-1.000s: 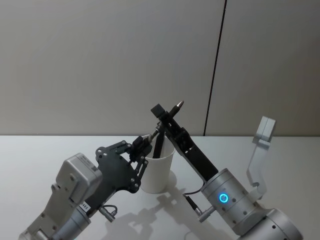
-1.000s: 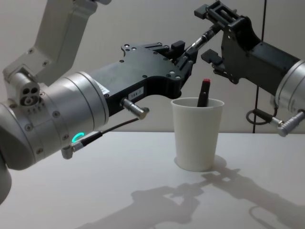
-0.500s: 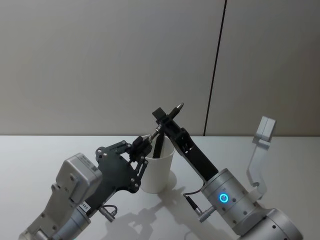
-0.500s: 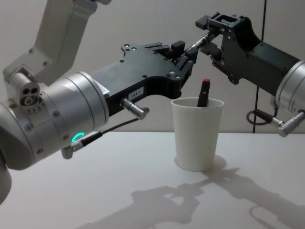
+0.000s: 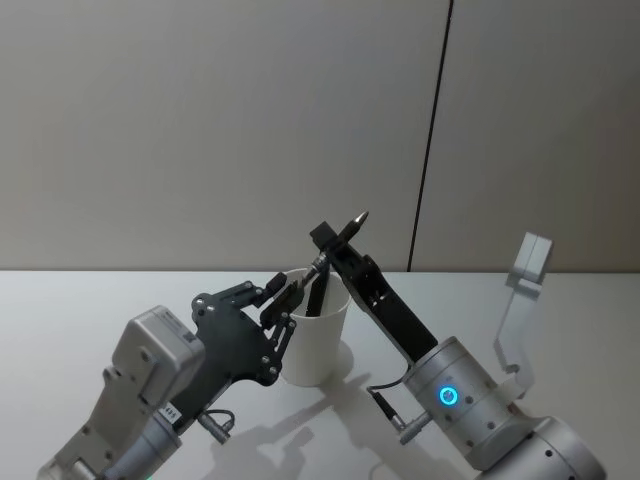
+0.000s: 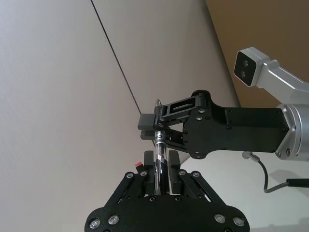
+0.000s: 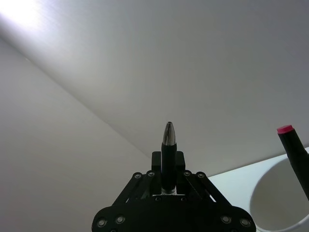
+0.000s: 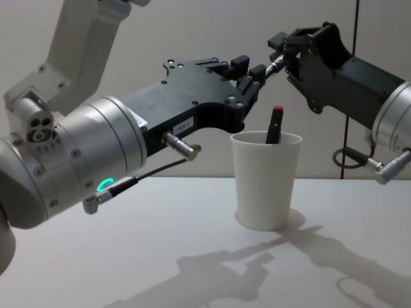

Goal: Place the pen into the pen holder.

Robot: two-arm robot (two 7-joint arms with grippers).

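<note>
I am holding the black pen (image 7: 167, 154) in my right gripper (image 5: 325, 248), clenched on the barrel below the silver tip, which is pointing up and away from me. The pen is up in the air, slanted, well above the pen holder (image 8: 266, 186), not inside it yet.

My left gripper (image 6: 161, 169) is sitting at the pen's lower end, fingers on either side of the barrel. From the left wrist view I cannot tell if they are pinching it or slack, since the gap is hard to read. Both grippers are on one pen, so this is probably a handover, letting the right arm take a grip it can drop from.

The pen holder is standing upright on the table (image 8: 160, 256), with a red-capped pen (image 8: 275, 123) already leaning inside toward the far side. That is leaving open room at the near and left part of the mouth.

Clearance is tight: my left gripper is hanging just beside the cup's rim and could knock the light cup over. The table around the cup is giving free room to back out sideways.
</note>
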